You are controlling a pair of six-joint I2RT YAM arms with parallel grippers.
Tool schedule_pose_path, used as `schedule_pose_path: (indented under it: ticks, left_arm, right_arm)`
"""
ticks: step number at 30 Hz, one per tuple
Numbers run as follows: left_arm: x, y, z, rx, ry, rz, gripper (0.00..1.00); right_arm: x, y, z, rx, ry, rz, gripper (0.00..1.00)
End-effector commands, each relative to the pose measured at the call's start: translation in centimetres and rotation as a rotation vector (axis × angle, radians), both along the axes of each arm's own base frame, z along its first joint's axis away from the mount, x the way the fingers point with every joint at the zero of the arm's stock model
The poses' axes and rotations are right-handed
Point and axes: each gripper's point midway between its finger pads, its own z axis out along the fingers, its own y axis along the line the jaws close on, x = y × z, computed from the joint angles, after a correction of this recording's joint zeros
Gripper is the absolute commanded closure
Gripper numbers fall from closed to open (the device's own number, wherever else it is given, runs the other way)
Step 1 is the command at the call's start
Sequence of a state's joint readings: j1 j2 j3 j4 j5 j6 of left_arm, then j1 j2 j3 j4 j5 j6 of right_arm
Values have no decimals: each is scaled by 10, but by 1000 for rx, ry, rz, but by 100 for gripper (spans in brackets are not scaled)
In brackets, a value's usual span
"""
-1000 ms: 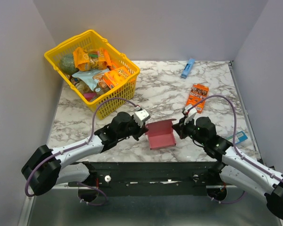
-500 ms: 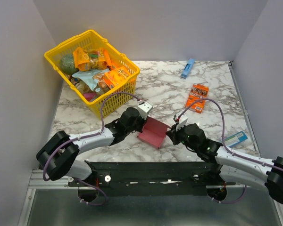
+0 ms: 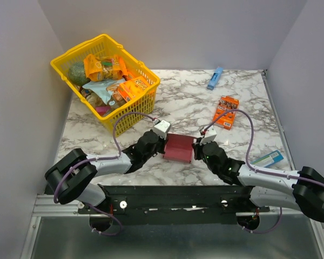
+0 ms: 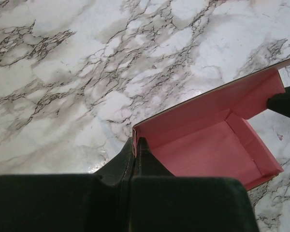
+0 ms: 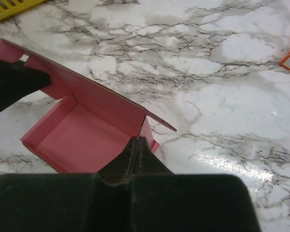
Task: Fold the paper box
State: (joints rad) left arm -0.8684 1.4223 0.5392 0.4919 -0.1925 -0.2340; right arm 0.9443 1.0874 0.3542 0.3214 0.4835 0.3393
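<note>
Top external view: at the near edge of the white-and-grey marbled bench (image 3: 248, 97), both arms lie lower and more drawn in than a second ago, meeting at the middle. Between them, close to the bench's front edge, sits the plain pink thin-card paper box (image 3: 178, 148). A second ago it lay a little further right with one flap spread out, then it sat skewed; now it is squared up with its walls raised.

The left pincer (image 3: 164, 144) is pinched tight on the box's left wall, the right pincer (image 3: 196, 149) on its right wall. The left wrist view shows the dark fingers (image 4: 128, 159) closed on the card edge, and the right wrist view shows the same on the far side.

Further back, the orange printed snack box (image 3: 227, 112), the yellow plastic basket (image 3: 78, 47) of packets and the slim blue box (image 3: 215, 78) lie where they did.
</note>
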Motion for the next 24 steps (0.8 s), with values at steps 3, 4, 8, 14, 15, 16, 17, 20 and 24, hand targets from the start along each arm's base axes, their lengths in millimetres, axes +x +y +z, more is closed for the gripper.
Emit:
schedule_pose_path:
  ticks: [3, 4, 8, 14, 15, 16, 17, 20, 24]
  left_arm:
    - [-17, -17, 10, -155, -37, -33, 100]
    - [-19, -16, 9, -158, -37, -30, 100]
    - [-27, -14, 1, -156, -31, -17, 100]
    - [-36, -9, -13, -151, -6, 7, 100]
    - [-39, -10, -16, -147, 1, 4, 100]
    - [-40, -9, -19, -144, 7, 9, 100]
    - [-41, -9, -21, -143, 12, 13, 100]
    - [-45, -10, -26, -160, 43, 20, 100]
    - [-53, -13, -34, -163, 68, 26, 100]
  right_arm:
    - [8, 22, 32, 160, -56, -48, 99]
    - [7, 24, 32, 158, -55, -45, 99]
    - [-1, 28, 24, 140, -33, -43, 99]
    - [-15, 29, 6, 130, 34, -43, 99]
    - [-16, 29, 3, 139, 49, -52, 99]
    - [-19, 27, -4, 120, 69, -54, 99]
    - [-22, 28, -6, 119, 75, -57, 99]
    - [-28, 25, -16, 96, 103, -71, 99]
    - [-31, 22, -24, 81, 135, -101, 99]
